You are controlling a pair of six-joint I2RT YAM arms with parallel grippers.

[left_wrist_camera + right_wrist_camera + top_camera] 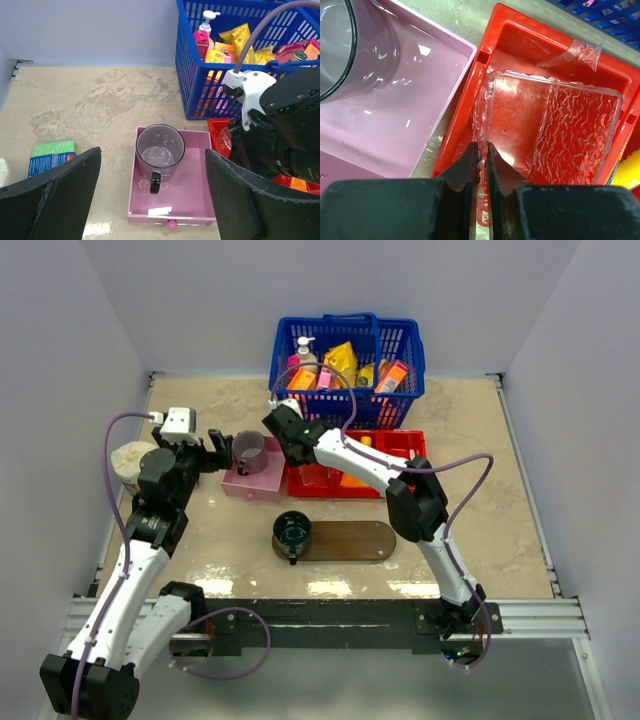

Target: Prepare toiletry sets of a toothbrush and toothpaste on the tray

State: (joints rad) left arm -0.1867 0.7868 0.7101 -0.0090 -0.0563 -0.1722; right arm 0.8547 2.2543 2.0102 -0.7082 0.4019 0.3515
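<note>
The brown tray [350,541] lies at the table's near middle with a dark teal cup [292,531] on its left end. No toothbrush shows in any view. An orange-yellow item [352,478] lies in the red bin's middle compartment; I cannot tell if it is a toothpaste tube. My right gripper [300,462] [481,150] is shut on the edge of a clear plastic container [545,125] in the red bin's left compartment. My left gripper [218,447] [152,160] is open and empty above the pink box [190,195].
A purple mug [160,150] stands in the pink box [262,485]. The red bin [410,445] sits right of it, with the blue basket [412,365] of goods behind. A green sponge [52,155] and a white roll [130,460] lie at the far left.
</note>
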